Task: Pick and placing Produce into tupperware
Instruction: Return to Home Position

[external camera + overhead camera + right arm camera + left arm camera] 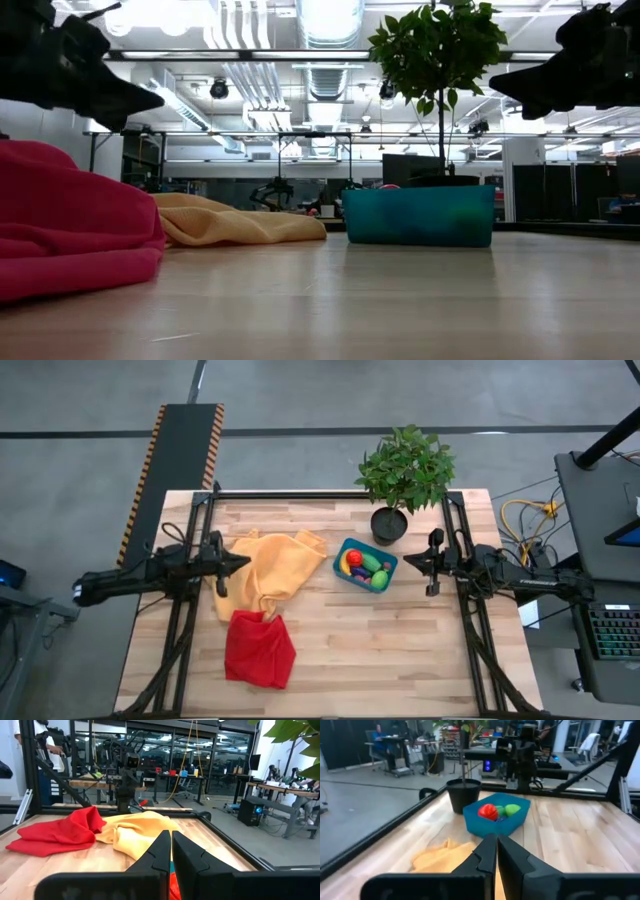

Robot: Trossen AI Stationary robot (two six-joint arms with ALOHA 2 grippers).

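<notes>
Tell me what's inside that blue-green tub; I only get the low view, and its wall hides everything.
Observer: The left wrist view looks over the tupperware wall: a red round one and a green oval lie inside.
Operator: Are those two claws overhead carrying anything?
Observer: No. The left gripper and right gripper are both shut and empty, one on either side of the tupperware.
Operator: Any fruit left lying loose?
Observer: The high view shows none on the table; only a yellow-orange cloth and a red cloth lie on the left arm's side.
</notes>
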